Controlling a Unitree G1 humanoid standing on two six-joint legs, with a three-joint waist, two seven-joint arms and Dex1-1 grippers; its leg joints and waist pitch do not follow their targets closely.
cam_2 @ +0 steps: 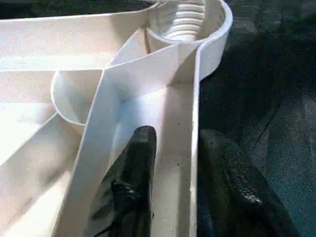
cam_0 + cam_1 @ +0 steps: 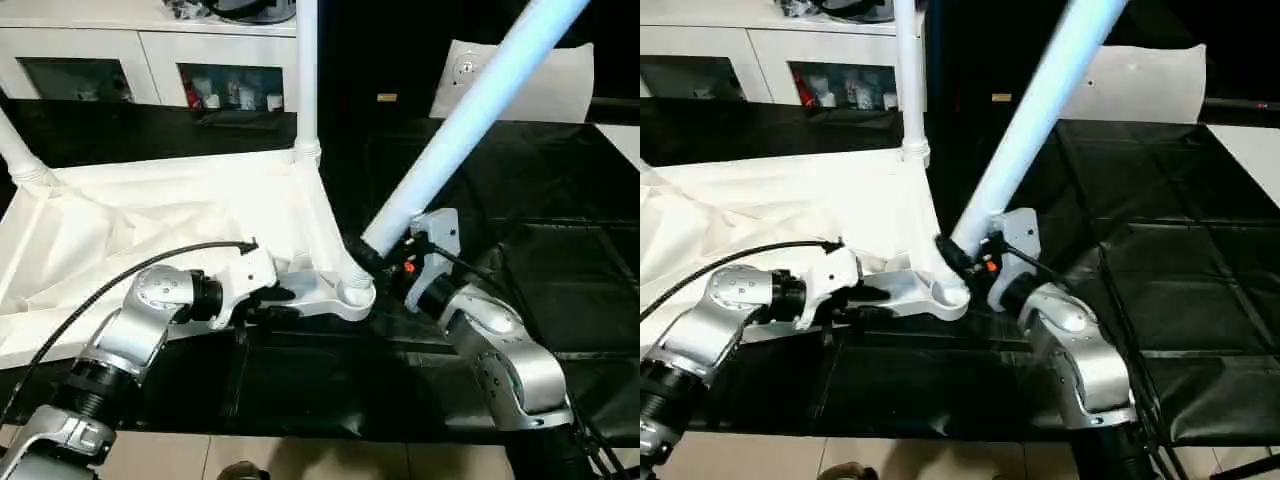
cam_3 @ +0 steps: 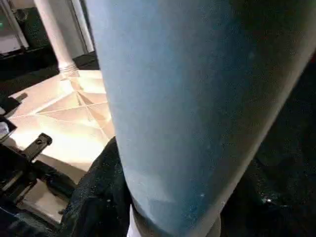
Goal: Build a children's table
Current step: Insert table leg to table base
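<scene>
Leg (image 2: pixel 470 120) and socket (image 2: pixel 354 292) are the pair that matters: the leg's thick threaded end sits right at the near corner socket of the upturned table top (image 2: pixel 150 230), while its long axis leans away toward about 1 o'clock in the head views instead of standing straight up. Another leg (image 2: pixel 306 70) at the 12 o'clock corner already stands upright in its socket, and a further one shows at about 10 o'clock. The table top lies ribbed side up on the black surface (image 2: pixel 560 280), mostly to the 9 o'clock side of the working corner.

Nearer to the leaning leg is the right tool (image 2: pixel 385 250), at roughly 4 o'clock from the socket. Its fingers are spread about halfway and wrapped round the leg's lower end, just above the socket, so it has hold of the leg.

At about 8 o'clock from the socket is the left tool (image 1: pixel 170 190). In its wrist view one black finger (image 1: pixel 133 168) lies inside the rim wall (image 1: pixel 193 123) of the table top and the other outside it; the jaws straddle that wall partly spread, and I cannot tell whether they press on it or stand slack.

My judgement: the leg must be tipped upright over the socket before it can be seated, with the left tool steadying the top.
</scene>
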